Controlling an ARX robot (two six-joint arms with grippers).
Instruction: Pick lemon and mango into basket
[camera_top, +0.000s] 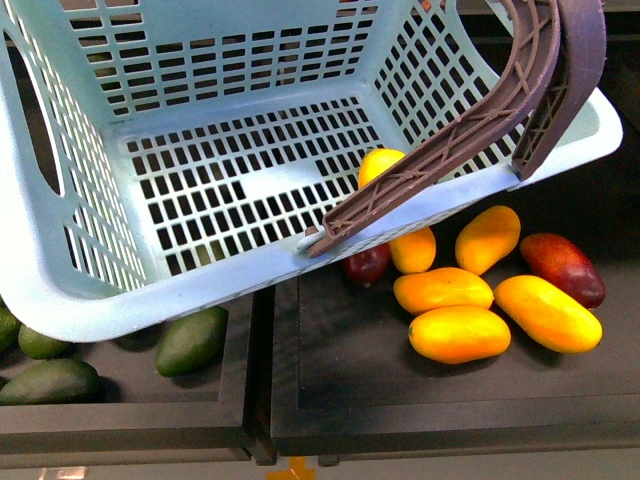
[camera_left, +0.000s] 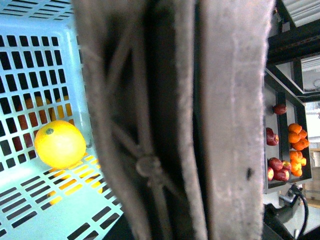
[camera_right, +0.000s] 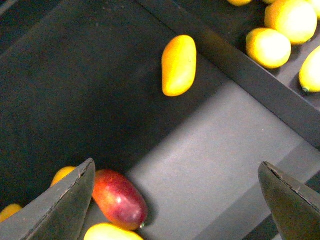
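Dark trays (camera_top: 340, 380) of fruit lie beneath the tilted basket (camera_top: 200, 290). Its brown handle (camera_top: 450, 142) blocks the left wrist view, so the left claw's state cannot be told. The lemon (camera_top: 378, 165) rests on the basket's floor. The right gripper (camera_right: 177, 200) gapes wide and empty over a tray where the mango (camera_right: 178, 65) lies apart from a red mango (camera_right: 119, 198).

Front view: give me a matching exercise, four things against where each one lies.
1 lemon
2 large dark red mango
3 green fruit
4 brown handle

A on the left tray, at the basket's near rim
B far right side of the right tray
C lying across the basket's near rim
D inside the basket

Pairs: 1-D, 2-B, 3-A, 4-C
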